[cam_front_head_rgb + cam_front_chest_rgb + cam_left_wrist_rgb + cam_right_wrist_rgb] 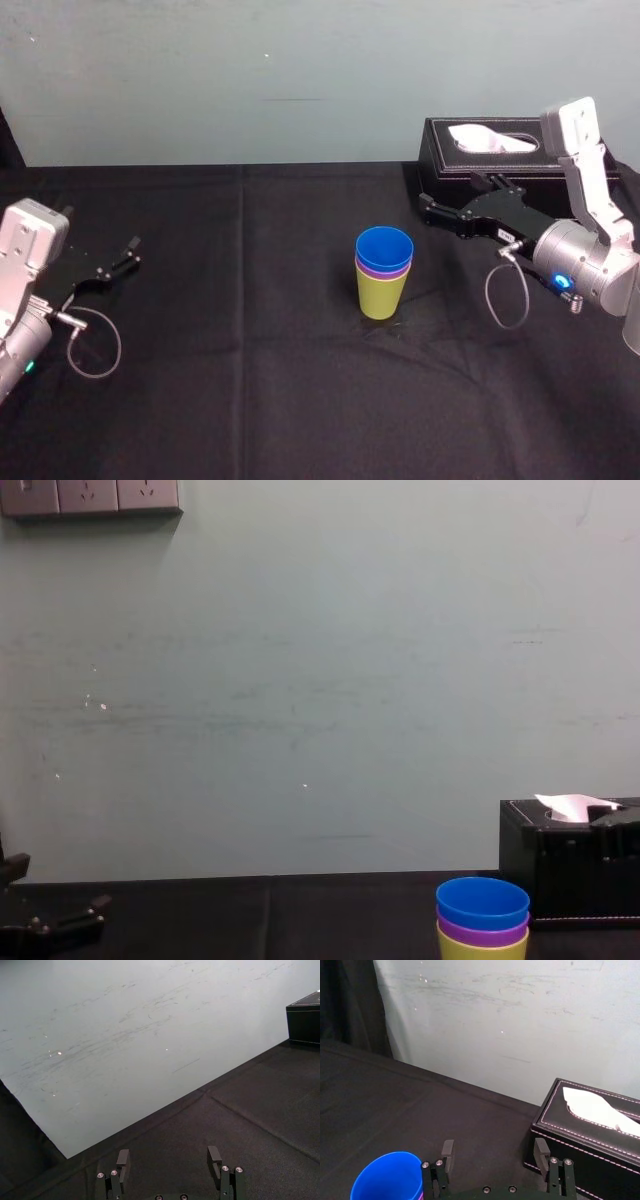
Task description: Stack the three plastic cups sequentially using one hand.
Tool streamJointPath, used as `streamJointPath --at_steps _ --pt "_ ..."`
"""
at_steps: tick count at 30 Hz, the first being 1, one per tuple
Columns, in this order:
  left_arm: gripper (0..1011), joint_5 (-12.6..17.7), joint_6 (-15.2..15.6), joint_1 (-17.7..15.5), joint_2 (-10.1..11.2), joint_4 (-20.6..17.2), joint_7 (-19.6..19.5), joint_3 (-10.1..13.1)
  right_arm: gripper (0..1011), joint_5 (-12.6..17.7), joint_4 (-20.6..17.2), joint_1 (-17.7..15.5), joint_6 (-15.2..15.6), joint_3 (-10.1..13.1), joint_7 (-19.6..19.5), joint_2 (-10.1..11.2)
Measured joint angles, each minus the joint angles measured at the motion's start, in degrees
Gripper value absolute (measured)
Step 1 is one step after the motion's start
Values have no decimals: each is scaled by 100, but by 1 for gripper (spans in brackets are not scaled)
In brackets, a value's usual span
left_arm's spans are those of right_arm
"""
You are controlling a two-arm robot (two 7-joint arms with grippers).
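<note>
Nearest, at the left of the black surface [250,340], the left pincer [125,256] hangs low and idle, jaws apart around nothing. That fits a job meant for one hand alone.

Mid-surface stands the stack: the yellow-green cup [381,296] upright at the bottom, the purple cup [383,270] nested in it with only a band of rim showing, and the blue cup [384,247] seated in that, mouth up. All three sit straight, each rim just above the one below, so the stacking looks finished.

A little farther back and to the right, the right pincer [460,198] hovers with its jaws spread wide and empty, pointing left across the surface. The stack lies near it, on its left and slightly nearer the robot, and not between the jaws. Nothing touches the cups. I take this as a hand that is done with them rather than one reaching in.

Just behind that pincer sits the tissue box [480,150], against the wall.
</note>
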Motion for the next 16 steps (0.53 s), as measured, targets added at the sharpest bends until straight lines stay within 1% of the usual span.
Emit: streamJointPath --at_steps 3,16 --pt "1011 0 0 0 0 0 0 1 1003 -30 2 10 65 10 5 -11" --pt "1011 0 0 0 0 0 0 0 1003 -22 3 8 40 1 7 -5"
